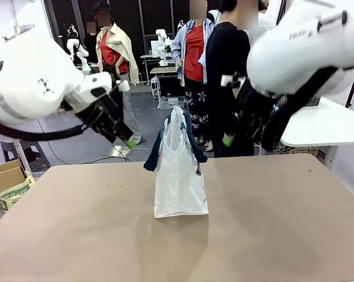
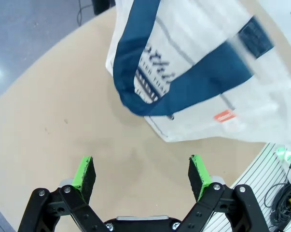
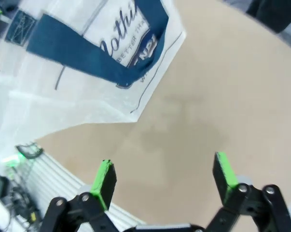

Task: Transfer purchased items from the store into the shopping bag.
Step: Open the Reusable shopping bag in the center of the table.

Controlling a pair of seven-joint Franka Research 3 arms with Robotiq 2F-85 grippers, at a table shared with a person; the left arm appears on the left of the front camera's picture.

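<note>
The shopping bag (image 1: 179,176) stands upright in the middle of the table, whitish translucent plastic with navy handles (image 1: 191,138) drooping over its sides. My left gripper (image 1: 128,141) hovers open to its left, above the table's far edge. In the left wrist view the bag (image 2: 198,92) lies ahead of the open left gripper (image 2: 141,169), its red tag (image 2: 224,116) showing. My right gripper (image 1: 228,140) hangs open to the bag's right. The right wrist view shows the bag's lettering (image 3: 121,46) beyond the open right gripper (image 3: 164,169). The store and the purchased items are out of view.
The brown table (image 1: 77,235) stretches wide around the bag. People (image 1: 223,88) stand just beyond its far edge. A cardboard box (image 1: 3,176) sits off the left side, and a white table (image 1: 323,126) stands at the right.
</note>
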